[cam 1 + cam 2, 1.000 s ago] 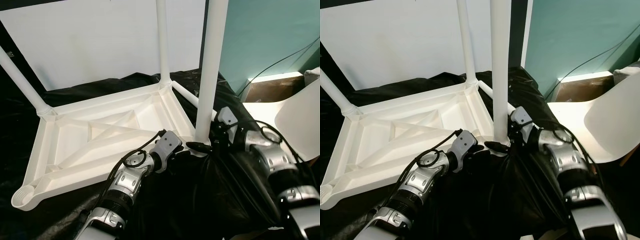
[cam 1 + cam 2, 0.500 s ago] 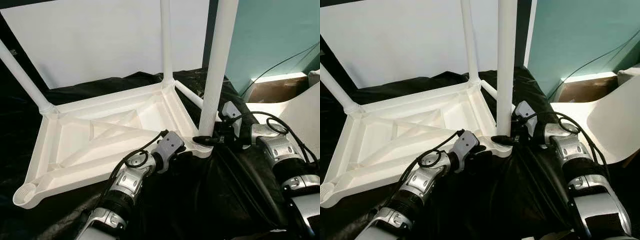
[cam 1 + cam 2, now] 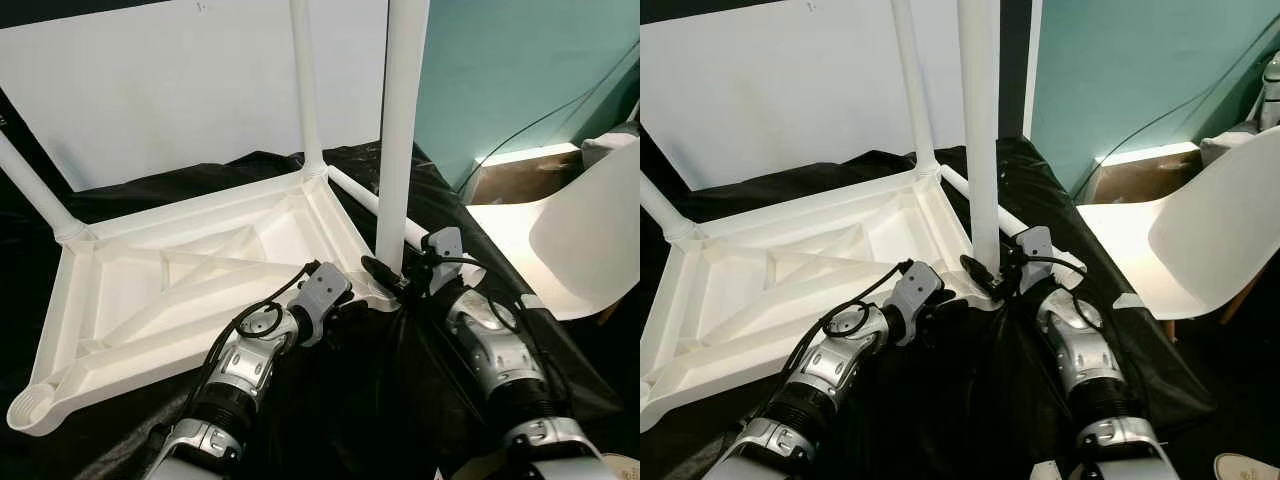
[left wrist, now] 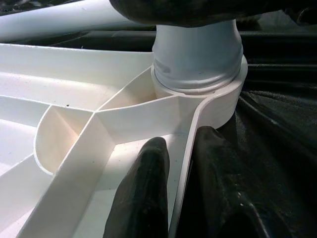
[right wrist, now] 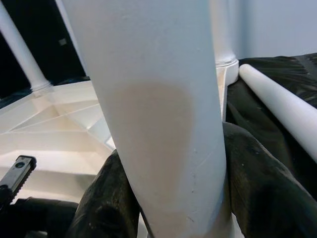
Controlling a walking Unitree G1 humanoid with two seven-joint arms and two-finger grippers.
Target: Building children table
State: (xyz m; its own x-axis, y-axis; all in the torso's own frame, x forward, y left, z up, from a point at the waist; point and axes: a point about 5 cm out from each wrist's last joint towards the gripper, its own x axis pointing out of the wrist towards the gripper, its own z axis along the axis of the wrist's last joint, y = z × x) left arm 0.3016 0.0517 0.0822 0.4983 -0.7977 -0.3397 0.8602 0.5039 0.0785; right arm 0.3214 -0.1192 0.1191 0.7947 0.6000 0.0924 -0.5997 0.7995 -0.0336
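the white plastic children table (image 3: 190, 275) lies upside down on a black sheet (image 3: 470, 250) spread over a raised surface, its ribbed underside facing up with diagonal braces crossing between the corners. three legs stand in corner sockets: the near leg (image 3: 400, 130) at the corner closest to the robot, a far leg (image 3: 305, 90) behind it, and a left leg (image 3: 30, 185) slanting up at the far left corner. the near left corner socket (image 3: 30, 408) is an open ring with no leg in it. a loose leg (image 3: 1025, 230) lies flat on the sheet just beside the table's right edge, partly hidden behind the near leg and the right arm

the right tool (image 5: 168, 198) is closed around the base of the near leg, one black finger on each side of the tube and touching it, just above the socket collar (image 4: 198, 82). the left tool (image 4: 181, 198) pinches the thin rim of the table close to that same corner, one finger (image 4: 143, 193) inside the rim and the other outside on the sheet side

all three standing legs are cut off by the top or side of the head views, so their free ends cannot be seen. a white moulded chair (image 3: 1180, 240) stands to the right, partly out of view, and a white panel (image 3: 180, 90) leans behind the table, with a teal wall (image 3: 520, 70) to its right
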